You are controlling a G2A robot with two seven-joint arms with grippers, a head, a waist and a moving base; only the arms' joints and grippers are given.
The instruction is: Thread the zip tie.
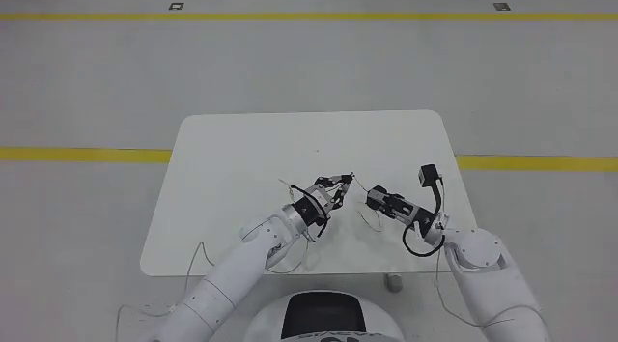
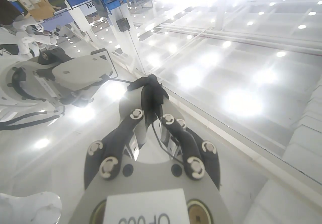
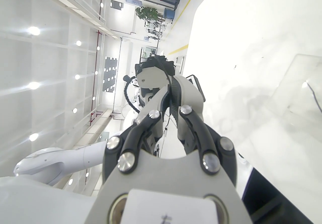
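Observation:
Over the near middle of the white table [image 1: 290, 139] my two grippers point at each other with a small gap between their tips. In the left wrist view my left gripper [image 2: 151, 89] [image 1: 340, 185] is shut, and a thin black zip tie [image 2: 156, 134] runs back between its dark padded fingers [image 2: 147, 106]. Facing it from the other side, my right gripper [image 3: 163, 69] [image 1: 371, 193] is shut on a thin black strand of the zip tie [image 3: 168, 76], which curves along its ridged pads. The tie's head and tip are hidden.
A clear plastic piece [image 3: 296, 79] lies on the table beside the grippers, with a thin dark strand on it. The far half of the table is bare white surface. The table's near edge lies just below both arms.

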